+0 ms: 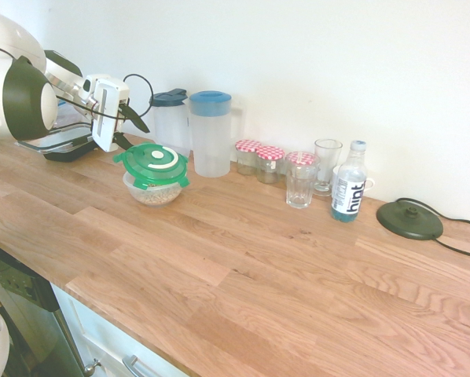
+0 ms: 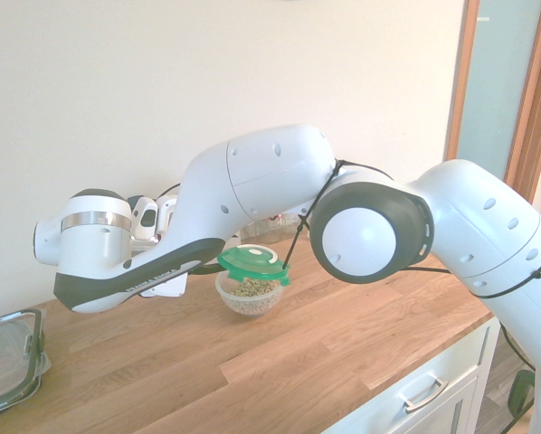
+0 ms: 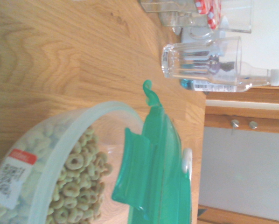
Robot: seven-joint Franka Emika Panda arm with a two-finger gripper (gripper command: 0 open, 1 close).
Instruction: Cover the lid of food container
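the green lid (image 1: 152, 164) rests on top of the food container (image 1: 152, 192) of cereal rings, near the left end of the worktop (image 1: 243, 259) beside the blue-lidded jugs (image 1: 210, 133). the gripper (image 1: 125, 124) stands just behind the lid, fingers apart, holding nothing. the lid is still tilted, not yet seated; the clip tabs are not pressed down.

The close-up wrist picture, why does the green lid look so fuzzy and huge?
In the wrist view the round green plastic lid sits very near the lens, so it blurs and looks big in the lower middle of the frame; the far glasses look sharper. In the first exterior view the same lid is small and crisp, with bright, washed-out light on the wall.
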